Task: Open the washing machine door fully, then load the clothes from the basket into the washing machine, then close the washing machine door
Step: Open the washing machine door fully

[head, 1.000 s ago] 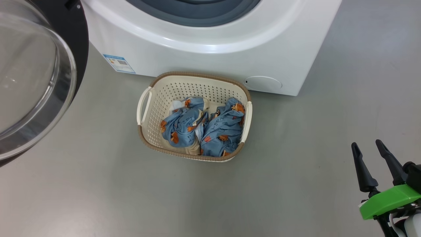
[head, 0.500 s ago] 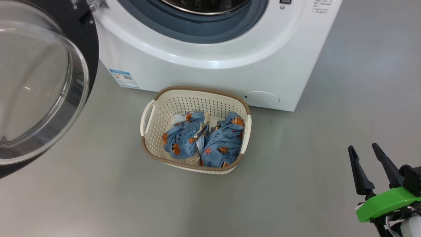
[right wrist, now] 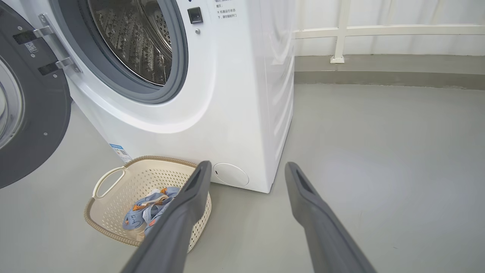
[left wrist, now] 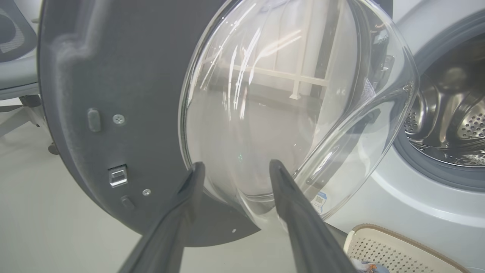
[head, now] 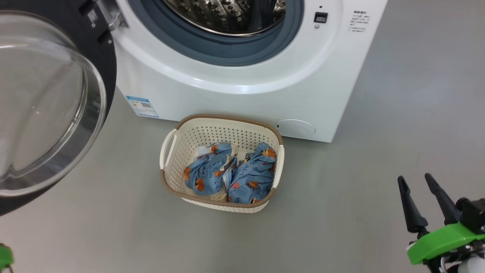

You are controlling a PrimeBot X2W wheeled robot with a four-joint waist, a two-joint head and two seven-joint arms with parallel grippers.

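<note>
A white washing machine (head: 242,98) fills the top of the head view. The camera has tilted up over the last second, so the steel drum (head: 227,15) now shows, while nothing on the floor has moved. The round black door (head: 41,106) hangs swung wide at the left of the frame, so opening looks done and loading comes next. The cream basket (head: 223,118) sits mid-frame just before the machine, with the blue bear-print clothes (head: 250,170) still inside. The left gripper (left wrist: 235,168) is spread wide and empty near the door glass. The right gripper (head: 414,177), lower right, is also wide and empty. The floor (head: 341,212) is smooth and grey, and a white railing (right wrist: 379,29) runs behind.
</note>
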